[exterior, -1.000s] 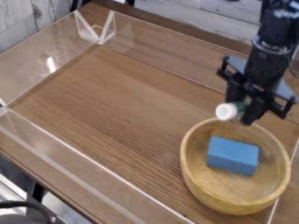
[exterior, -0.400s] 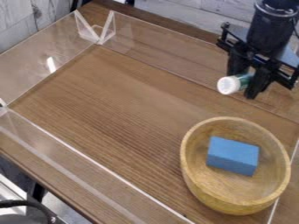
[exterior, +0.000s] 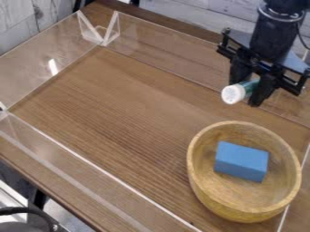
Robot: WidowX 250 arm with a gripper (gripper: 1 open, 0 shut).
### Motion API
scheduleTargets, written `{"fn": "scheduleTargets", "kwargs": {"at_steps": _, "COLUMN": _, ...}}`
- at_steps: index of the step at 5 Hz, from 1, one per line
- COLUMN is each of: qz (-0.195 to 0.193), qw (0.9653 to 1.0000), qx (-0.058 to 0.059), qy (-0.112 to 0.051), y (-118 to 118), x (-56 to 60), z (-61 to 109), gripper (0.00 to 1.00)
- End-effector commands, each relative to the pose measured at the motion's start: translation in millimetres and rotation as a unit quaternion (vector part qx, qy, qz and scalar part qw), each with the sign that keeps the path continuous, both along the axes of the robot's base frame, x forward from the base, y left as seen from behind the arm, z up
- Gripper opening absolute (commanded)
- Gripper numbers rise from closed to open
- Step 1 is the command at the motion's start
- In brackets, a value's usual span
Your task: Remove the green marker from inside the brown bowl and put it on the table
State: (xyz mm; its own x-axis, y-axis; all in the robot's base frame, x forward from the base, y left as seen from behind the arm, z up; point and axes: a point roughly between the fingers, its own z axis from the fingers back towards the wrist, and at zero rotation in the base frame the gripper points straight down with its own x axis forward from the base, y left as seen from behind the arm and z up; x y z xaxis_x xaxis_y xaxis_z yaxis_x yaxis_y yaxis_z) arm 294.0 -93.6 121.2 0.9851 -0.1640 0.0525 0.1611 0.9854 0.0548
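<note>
Above round wooden bowl (exterior: 208,189), slim marker (exterior: 237,94)

Dark cable (exterior: 27,216) cut off at left edge

There is a blue block (exterior: 241,161) lying at the lower right, and a clear plastic stand (exterior: 100,24) near the upper left.

Bowl (exterior: 204,191), smooth pale wood; tabletop (exterior: 109,113), brown wood grain; low walls (exterior: 63,158), clear plastic
</note>
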Motion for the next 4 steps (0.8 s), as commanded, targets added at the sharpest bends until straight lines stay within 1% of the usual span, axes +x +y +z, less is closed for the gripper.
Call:
{"fn": "scheduleTargets", "kwargs": {"at_steps": 1, "qz": 0.019, "qw": 0.9990, "qx": -0.013, "qy": -0.039, "y": 2.6, "x": 2.4, "z": 21.6, "gripper": 0.00}}
{"fn": "scheduleTargets", "kwargs": {"at_steps": 3, "qz": 0.038, "qw": 0.9982, "qx": -0.020, "qy": -0.043, "y": 1.5, "x": -1.5, "z": 20.2, "gripper": 0.00}}
{"fn": "scheduleTargets", "kwargs": {"at_steps": 4, "qz": 0.039, "qw": 0.9980, "qx": -0.023, "qy": -0.044, "y": 2.1, "x": 0.0, "z": 17.1, "gripper": 1.00}}
